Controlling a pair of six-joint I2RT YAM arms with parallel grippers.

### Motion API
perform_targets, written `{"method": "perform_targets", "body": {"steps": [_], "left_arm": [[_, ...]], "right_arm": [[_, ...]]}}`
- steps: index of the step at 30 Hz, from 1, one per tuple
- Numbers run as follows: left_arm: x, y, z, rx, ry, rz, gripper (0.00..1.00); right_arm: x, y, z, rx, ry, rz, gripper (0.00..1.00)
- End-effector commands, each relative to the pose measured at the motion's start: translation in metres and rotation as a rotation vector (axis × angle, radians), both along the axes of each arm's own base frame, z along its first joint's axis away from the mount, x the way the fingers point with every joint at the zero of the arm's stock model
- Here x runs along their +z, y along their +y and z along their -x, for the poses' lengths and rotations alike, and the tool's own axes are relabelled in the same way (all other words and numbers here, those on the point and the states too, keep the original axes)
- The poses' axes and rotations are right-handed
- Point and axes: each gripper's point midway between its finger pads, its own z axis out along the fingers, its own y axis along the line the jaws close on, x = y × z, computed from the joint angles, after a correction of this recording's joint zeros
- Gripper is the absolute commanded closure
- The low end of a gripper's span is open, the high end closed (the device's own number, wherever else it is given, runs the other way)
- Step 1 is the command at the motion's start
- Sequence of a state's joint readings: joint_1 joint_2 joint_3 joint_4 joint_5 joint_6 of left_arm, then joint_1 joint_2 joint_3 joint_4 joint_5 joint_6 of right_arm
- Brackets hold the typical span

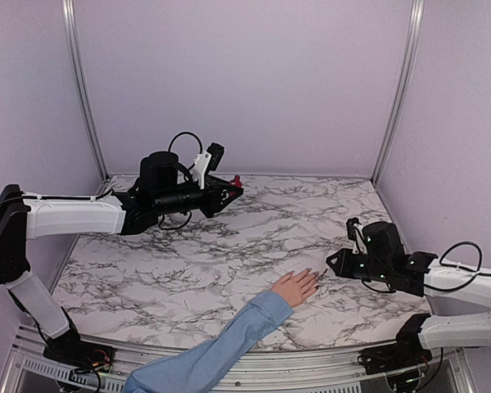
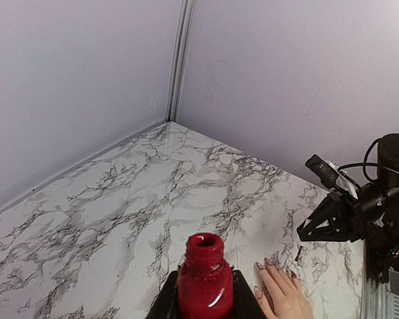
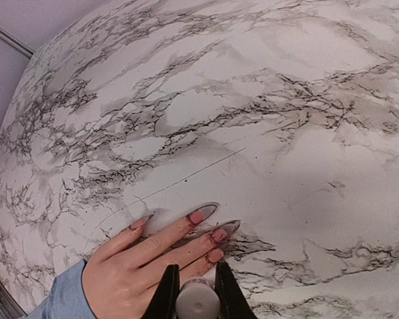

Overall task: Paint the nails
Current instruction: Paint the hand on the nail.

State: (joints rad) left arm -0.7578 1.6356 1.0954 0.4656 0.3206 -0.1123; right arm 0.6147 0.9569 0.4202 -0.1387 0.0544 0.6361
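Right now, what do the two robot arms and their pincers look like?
Both have white tubular links with black joints. The left arm carries a white camera bracket and a looping black cable; the left pincer is black. The right arm shows small green lights and a black wire loop; the right pincer is black too.

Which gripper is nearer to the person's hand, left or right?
Right. The right gripper, holding a brush, sits just beside the hand; the left gripper, holding a red bottle, is far off toward the back.
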Motion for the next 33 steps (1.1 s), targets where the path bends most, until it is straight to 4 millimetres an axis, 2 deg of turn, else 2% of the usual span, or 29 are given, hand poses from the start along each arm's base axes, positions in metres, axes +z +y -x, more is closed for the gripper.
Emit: {"method": "perform_targets", "body": {"steps": [1, 6, 18, 33], "left_arm": [[0.012, 0.005, 0.001, 0.005, -0.021, 0.019, 1.0], [0.012, 0.006, 0.002, 0.007, -0.02, 0.02, 1.0], [0.011, 0.008, 0.005, 0.003, -0.023, 0.016, 1.0], [0.01, 0.009, 0.006, 0.001, -0.03, 0.011, 1.0]], "right_arm": [[0.005, 0.012, 0.002, 0.045, -0.011, -0.029, 1.0], [-0.001, 0.018, 0.006, 0.069, 0.014, -0.003, 1.0], [-0.016, 0.02, 0.008, 0.059, 0.065, 0.019, 1.0], [-0.019, 0.016, 0.004, 0.026, 0.07, 0.041, 1.0]]}}
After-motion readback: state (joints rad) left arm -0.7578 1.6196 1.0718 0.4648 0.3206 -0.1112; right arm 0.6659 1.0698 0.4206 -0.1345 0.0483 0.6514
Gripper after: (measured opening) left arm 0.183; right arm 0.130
